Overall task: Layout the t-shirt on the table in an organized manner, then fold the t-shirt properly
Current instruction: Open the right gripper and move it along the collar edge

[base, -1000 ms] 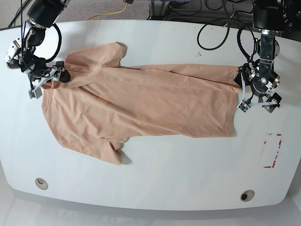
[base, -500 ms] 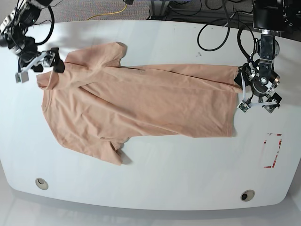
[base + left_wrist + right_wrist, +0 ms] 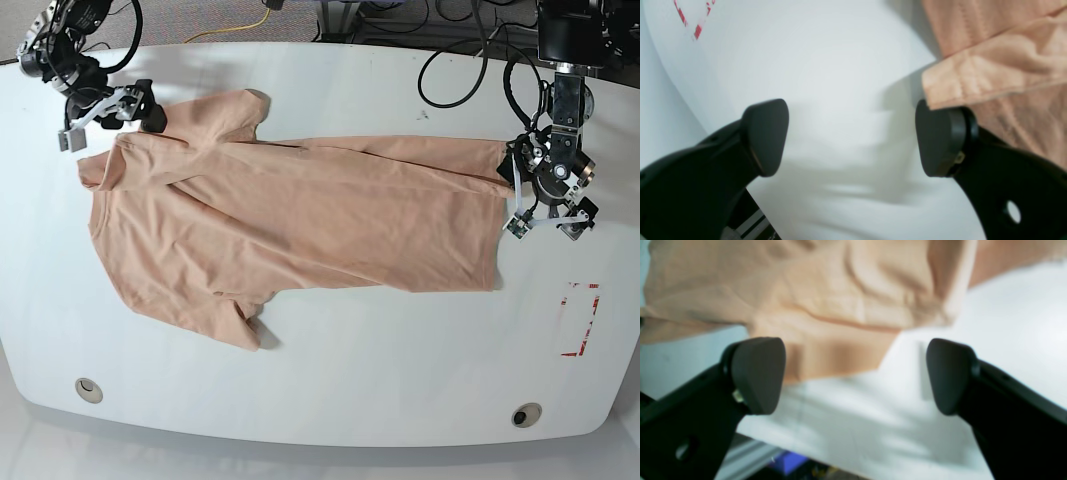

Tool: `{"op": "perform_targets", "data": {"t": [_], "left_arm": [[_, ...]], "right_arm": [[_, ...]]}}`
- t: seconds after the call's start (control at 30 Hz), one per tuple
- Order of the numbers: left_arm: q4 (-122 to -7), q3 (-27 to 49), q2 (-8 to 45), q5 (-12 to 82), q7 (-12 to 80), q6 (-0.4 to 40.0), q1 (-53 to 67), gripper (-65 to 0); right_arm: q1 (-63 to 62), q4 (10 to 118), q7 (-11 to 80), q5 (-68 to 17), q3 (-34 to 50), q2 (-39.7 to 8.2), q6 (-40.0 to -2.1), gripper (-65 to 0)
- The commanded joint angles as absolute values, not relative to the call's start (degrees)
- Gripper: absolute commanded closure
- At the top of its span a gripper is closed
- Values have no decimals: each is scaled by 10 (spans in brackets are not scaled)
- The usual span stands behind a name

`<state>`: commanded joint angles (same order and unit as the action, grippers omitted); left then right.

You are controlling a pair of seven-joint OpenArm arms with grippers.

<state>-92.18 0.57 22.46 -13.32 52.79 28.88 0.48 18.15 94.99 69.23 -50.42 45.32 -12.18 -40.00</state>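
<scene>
Across the white worktop [image 3: 330, 380] the peach t-shirt [image 3: 300, 225] lies sideways, its long axis running from your right claw [image 3: 105, 108] at the collar end to your left claw [image 3: 545, 215] at the hem end. Both claws stand wide, holding nothing. Your left claw sits just beside the hem corner, cloth brushing one finger; your right hangs just off the shoulder. Each arm looks nearest its own end for the next spreading pull.

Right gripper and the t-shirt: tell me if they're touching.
Apart. In the right wrist view the right gripper is open, and peach cloth and white table show between its fingers; the t-shirt hangs beyond them. The picture is blurred.
</scene>
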Motion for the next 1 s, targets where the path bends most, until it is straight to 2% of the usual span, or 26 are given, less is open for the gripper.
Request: {"op": "perform_targets", "data": {"t": [0.27, 0.47, 0.6, 0.87, 1.0], "left_arm": [[-922, 6, 225, -133, 528, 289, 5, -572], [-922, 6, 225, -133, 528, 289, 5, -572], [-921, 6, 225, -133, 528, 289, 5, -572], [-922, 6, 225, -133, 528, 289, 4, -572], [-922, 6, 225, -133, 528, 289, 3, -572]], "right_arm": [[175, 891, 680, -490, 440, -123, -400, -650], [175, 886, 681, -493, 437, -122, -400, -650], [176, 887, 682, -494, 405, -111, -400, -650], [191, 933, 682, -492, 392, -88, -400, -537], [193, 938, 682, -491, 394, -83, -400, -528]]}}
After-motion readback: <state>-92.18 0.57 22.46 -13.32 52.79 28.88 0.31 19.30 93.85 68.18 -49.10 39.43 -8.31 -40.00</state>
